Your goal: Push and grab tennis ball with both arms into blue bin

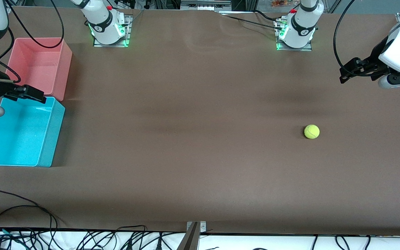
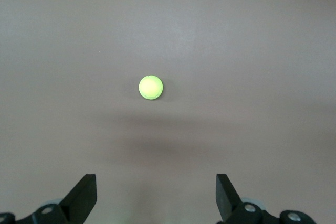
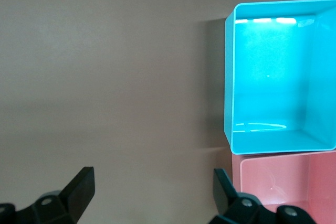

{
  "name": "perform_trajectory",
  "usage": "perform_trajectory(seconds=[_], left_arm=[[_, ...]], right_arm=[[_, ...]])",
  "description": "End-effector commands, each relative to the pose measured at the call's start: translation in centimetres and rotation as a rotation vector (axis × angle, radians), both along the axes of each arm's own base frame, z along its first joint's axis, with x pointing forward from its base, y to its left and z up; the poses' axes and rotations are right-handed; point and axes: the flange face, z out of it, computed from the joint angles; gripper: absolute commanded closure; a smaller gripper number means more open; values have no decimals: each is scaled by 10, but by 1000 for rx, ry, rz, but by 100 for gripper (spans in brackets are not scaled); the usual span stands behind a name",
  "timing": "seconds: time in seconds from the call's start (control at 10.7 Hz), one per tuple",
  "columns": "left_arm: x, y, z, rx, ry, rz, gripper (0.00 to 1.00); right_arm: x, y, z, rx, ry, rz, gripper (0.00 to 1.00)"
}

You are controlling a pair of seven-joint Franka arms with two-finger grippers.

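At the frame's left edge, the blue bin point(image 1: 52, 135) and pink bin point(image 1: 64, 67) sit empty, the tennis ball point(image 1: 311, 132) rests on the tabletop point(image 1: 200, 156), and the left claw point(image 1: 346, 74) and right claw point(image 1: 35, 94) hang spread.

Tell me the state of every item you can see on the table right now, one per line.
tennis ball: loose on the table, untouched
blue bin: upright, empty
pink bin: upright, empty
left gripper: open, holding nothing
right gripper: open over the bins, holding nothing

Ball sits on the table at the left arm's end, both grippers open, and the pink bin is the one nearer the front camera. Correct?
Not quite: the blue bin is nearer the front camera; the pink bin lies farther, per the front view. The tennis ball, left gripper and right gripper are as you say.
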Motion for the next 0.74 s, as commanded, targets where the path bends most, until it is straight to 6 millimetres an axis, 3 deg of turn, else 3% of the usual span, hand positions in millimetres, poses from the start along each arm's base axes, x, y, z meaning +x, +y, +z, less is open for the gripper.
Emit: perform_trajectory(seconds=[0.0,0.28,0.47,0.65], left_arm=[[11,2,11,21,-27,12,0],[14,8,6,15,-18,7,0],[14,-3,5,23,-17,-1,0],[15,-1,5,19,-18,2,0]], right_arm=[[1,-1,5,17,3,13,0],[2,1,3,18,8,16,0],[1,1,4,18,8,14,0],[2,1,2,18,9,16,0]])
